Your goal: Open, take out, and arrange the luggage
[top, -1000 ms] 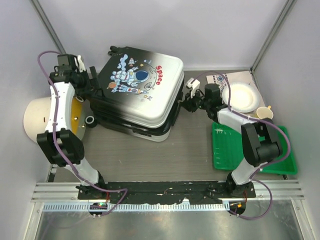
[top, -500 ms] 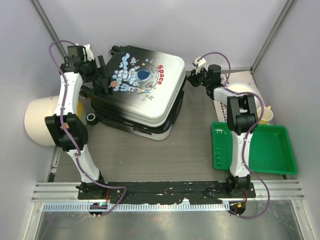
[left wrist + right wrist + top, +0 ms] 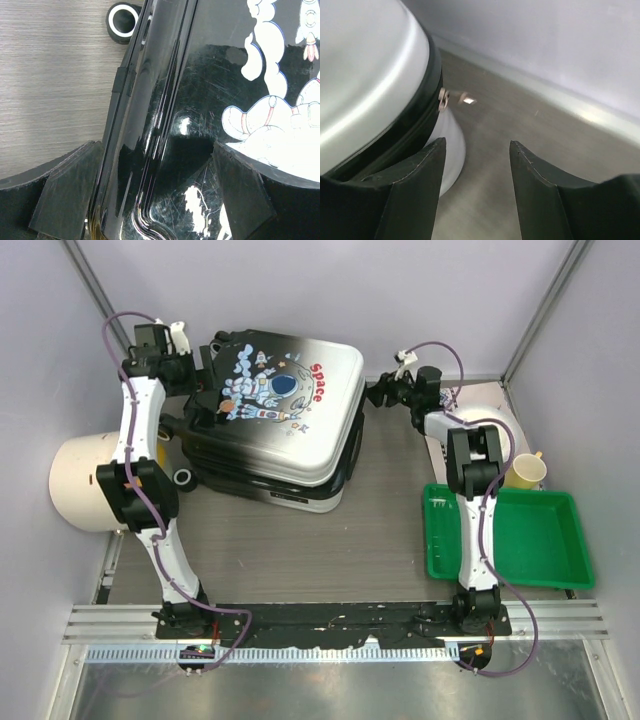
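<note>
left gripper (image 3: 156, 150) wide open astride luggage (image 3: 280, 430) left edge; right gripper (image 3: 477, 150) open beside its far right corner.

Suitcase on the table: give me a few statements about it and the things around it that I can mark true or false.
The suitcase lies with its astronaut print facing up. True.
The right gripper is shut on the zipper pull. False: it is open and empty, with the zipper pull off to one side.
The green tray sits left of the suitcase. False: it is on the right.
The left gripper straddles the suitcase's dark edge. True.
</note>
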